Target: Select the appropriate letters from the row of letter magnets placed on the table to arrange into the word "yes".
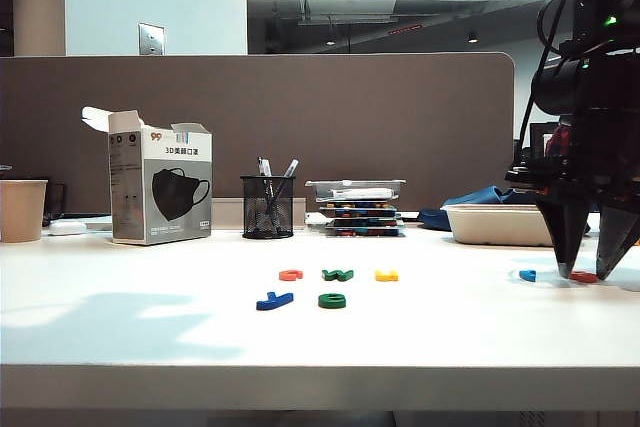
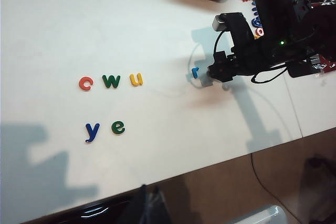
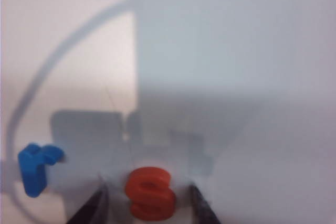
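On the white table [image 1: 150, 327] the dark blue y [image 1: 274, 300] and dark green e [image 1: 332, 300] lie side by side, in front of the row: red-orange c [image 1: 290, 274], green w [image 1: 338, 274], yellow u [image 1: 386, 275]. Farther right lie a light blue r [image 1: 527, 275] and the red-orange s [image 3: 150, 193]. My right gripper [image 3: 149, 203] stands open on the table, one finger [image 3: 97, 205] on each side of the s, with gaps showing. In the left wrist view my left gripper [image 2: 150, 192] hangs beyond the table's front edge, tips together, empty. There the y [image 2: 92, 131] and e [image 2: 118, 127] show.
A white tray [image 1: 497, 224] of spare letters sits behind my right gripper. Along the back stand a mask box [image 1: 160, 185], a mesh pen holder [image 1: 267, 207], stacked cases [image 1: 360, 209] and a paper cup [image 1: 22, 209].
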